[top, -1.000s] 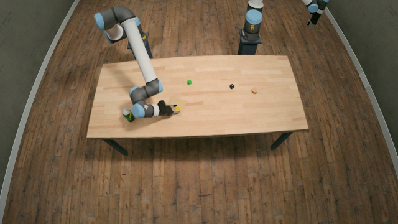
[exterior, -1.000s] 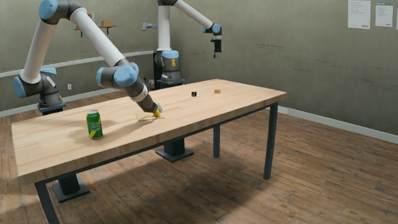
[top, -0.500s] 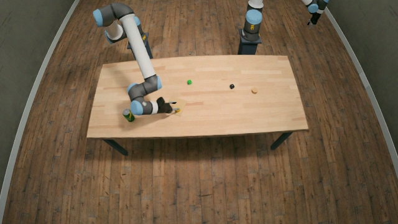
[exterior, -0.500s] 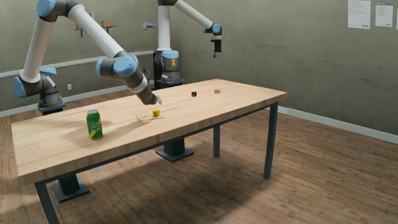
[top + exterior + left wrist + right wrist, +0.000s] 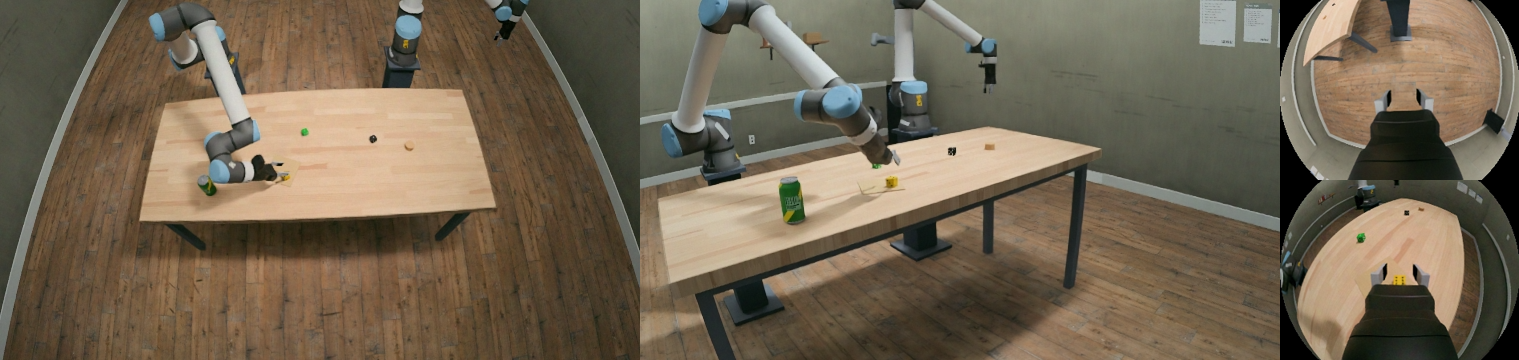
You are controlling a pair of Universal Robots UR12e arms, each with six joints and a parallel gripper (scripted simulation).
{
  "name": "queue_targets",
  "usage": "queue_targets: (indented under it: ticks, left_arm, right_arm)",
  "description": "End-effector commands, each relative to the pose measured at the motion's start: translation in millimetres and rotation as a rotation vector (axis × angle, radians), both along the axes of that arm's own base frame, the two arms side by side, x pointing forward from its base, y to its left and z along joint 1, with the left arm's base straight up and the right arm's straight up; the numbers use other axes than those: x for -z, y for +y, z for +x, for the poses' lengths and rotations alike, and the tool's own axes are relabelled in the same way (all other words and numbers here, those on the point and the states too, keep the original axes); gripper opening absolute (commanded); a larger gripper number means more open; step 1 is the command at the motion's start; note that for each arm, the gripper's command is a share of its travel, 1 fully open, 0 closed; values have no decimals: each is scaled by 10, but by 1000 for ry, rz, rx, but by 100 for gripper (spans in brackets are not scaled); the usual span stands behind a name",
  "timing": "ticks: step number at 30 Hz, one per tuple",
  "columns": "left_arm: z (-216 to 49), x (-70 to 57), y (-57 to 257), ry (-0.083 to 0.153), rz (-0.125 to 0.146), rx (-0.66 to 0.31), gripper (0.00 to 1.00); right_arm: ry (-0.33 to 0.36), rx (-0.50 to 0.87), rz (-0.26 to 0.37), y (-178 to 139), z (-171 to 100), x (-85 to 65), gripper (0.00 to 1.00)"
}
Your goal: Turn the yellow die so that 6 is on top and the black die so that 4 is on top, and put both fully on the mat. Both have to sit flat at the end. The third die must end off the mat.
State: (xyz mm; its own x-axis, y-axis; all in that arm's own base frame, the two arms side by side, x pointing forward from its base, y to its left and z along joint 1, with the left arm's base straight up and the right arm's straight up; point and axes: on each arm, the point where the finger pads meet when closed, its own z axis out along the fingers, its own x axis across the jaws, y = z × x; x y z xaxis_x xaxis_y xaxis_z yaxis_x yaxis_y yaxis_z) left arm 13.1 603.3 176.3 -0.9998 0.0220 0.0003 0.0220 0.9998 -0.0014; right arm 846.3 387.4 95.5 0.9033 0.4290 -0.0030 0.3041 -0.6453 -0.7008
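Observation:
The yellow die [image 5: 286, 177] [image 5: 891, 182] [image 5: 1399, 280] sits on the thin tan mat [image 5: 294, 168] [image 5: 1369, 277] near its front edge. Its upper face shows two rows of pips that look like 6; its lower part is hidden in the right wrist view. My right gripper [image 5: 283, 169] [image 5: 895, 159] [image 5: 1399, 268] is open and empty, just above and behind the die. The black die [image 5: 373, 139] [image 5: 952, 151] [image 5: 1407, 213] lies off the mat; its top number is too small to read. The green die [image 5: 305, 132] [image 5: 876, 166] [image 5: 1361, 237] is off the mat. My left gripper [image 5: 500, 38] [image 5: 988, 89] [image 5: 1403, 94] is open, away from the table.
A green can [image 5: 206, 185] [image 5: 791, 200] stands upright near the right arm's wrist, left of the mat in the top and exterior views. A small wooden piece [image 5: 409, 145] [image 5: 989, 147] [image 5: 1421, 209] lies beyond the black die. The right arm reaches across the table [image 5: 350, 195].

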Motion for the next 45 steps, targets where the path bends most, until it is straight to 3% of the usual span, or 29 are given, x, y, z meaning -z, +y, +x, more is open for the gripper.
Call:
queue_targets:
  ticks: [1, 7, 9, 14, 26, 37, 45]
  left_arm:
    - [2, -8, 6, 0, 2, 0, 100]
    - [2, -8, 6, 0, 2, 0, 100]
    - [2, -8, 6, 0, 2, 0, 100]
    - [2, -8, 6, 0, 2, 0, 100]
    - [2, -8, 6, 0, 2, 0, 100]
    - [2, -8, 6, 0, 2, 0, 100]
    - [2, -8, 6, 0, 2, 0, 100]
  right_arm:
    - [-12, -2, -22, 10, -1, -11, 100]
    - [-61, -4, -131, 25, -14, -9, 100]
    - [-61, -4, -131, 25, -14, -9, 100]
    - [-101, -1, -209, 24, -6, -27, 100]
    - [-119, -1, -247, 27, -7, -29, 100]
    - [-207, -1, -434, 48, -18, -34, 100]
    - [-223, 0, -464, 48, -14, -46, 100]
